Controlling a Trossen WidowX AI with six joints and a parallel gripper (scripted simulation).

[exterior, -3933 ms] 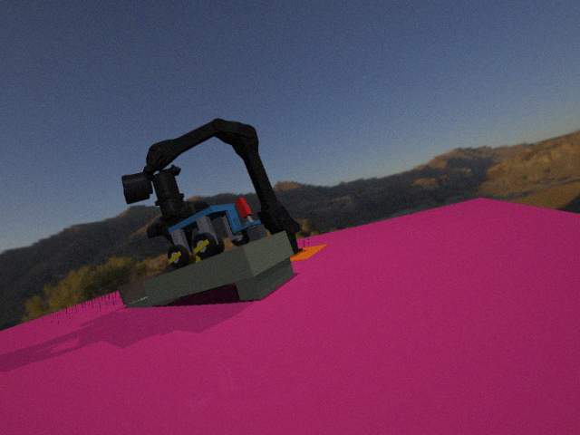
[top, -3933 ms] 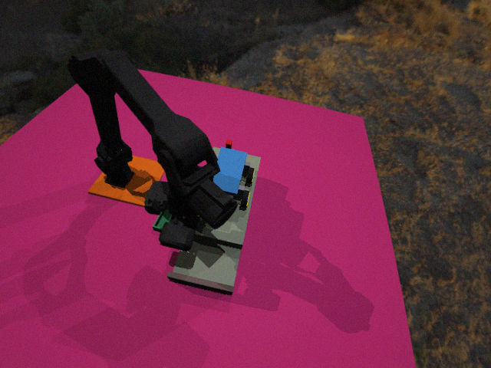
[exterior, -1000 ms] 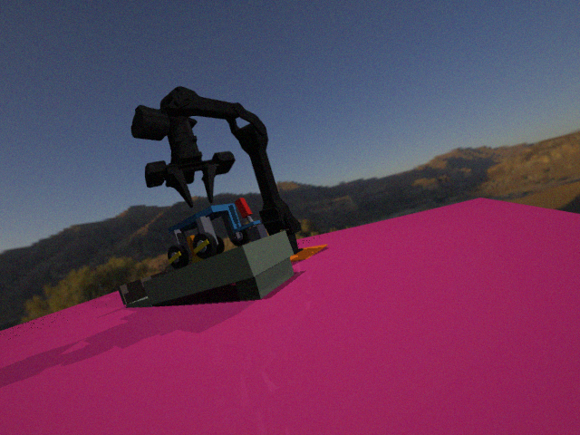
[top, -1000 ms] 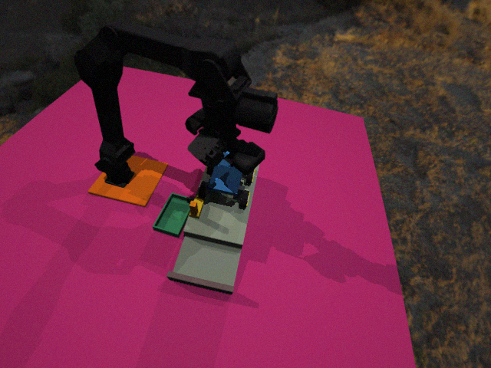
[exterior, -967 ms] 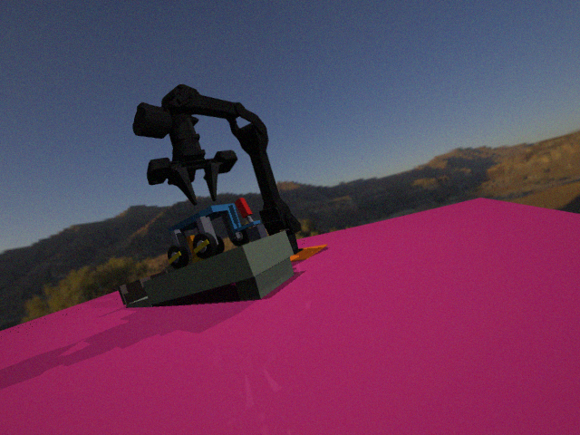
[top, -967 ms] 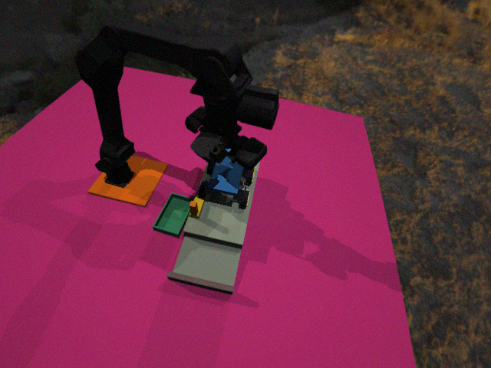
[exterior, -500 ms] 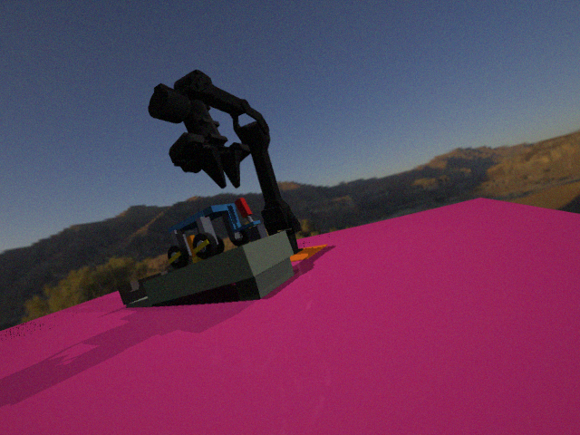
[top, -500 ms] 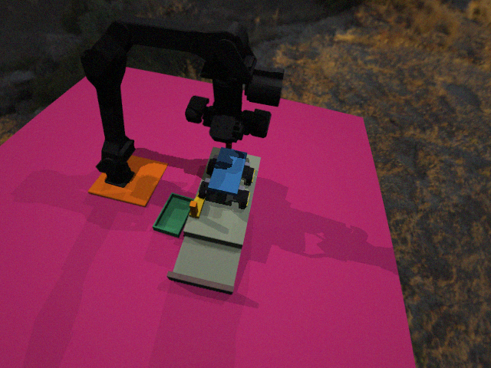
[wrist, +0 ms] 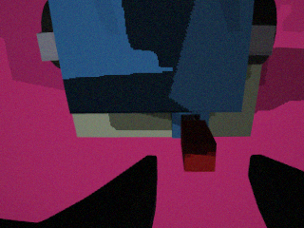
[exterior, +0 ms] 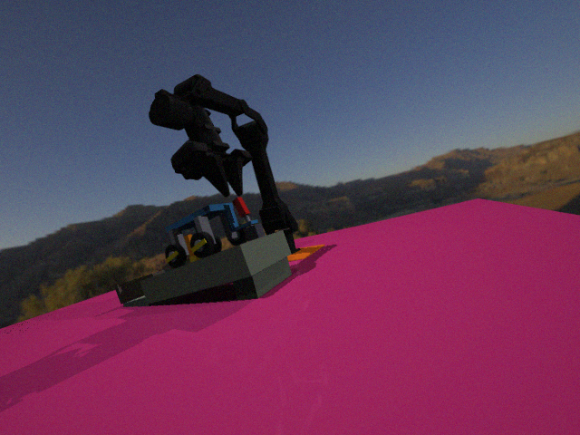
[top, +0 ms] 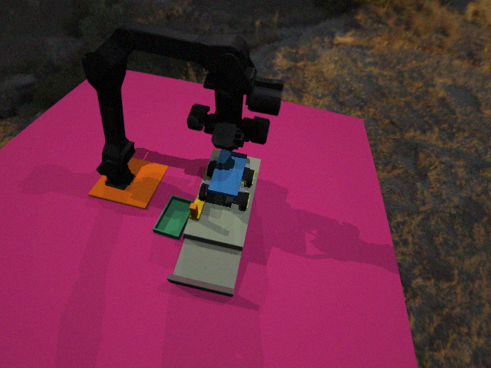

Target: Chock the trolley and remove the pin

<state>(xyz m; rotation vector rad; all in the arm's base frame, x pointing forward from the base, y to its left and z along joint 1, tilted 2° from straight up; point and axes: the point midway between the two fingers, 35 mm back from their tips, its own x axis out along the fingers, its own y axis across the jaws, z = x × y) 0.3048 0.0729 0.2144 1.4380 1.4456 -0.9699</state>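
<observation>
In the top view, the arm arched from its orange base plate over the uphill end of the grey ramp, where the blue trolley stood on its black wheels. The yellow chock with its orange handle sat near the wheel on the green tray's side, toward the downhill end; whether it touched the wheel could not be told. The green tray lay beside the ramp. In the exterior view, the gripper pointed down just above the red-headed stop pin, which stood tilted at the trolley's uphill end. In the wrist view, the gripper's jaws stood partly spread, holding nothing, with the pin's red head visible between and beyond the fingertips.
</observation>
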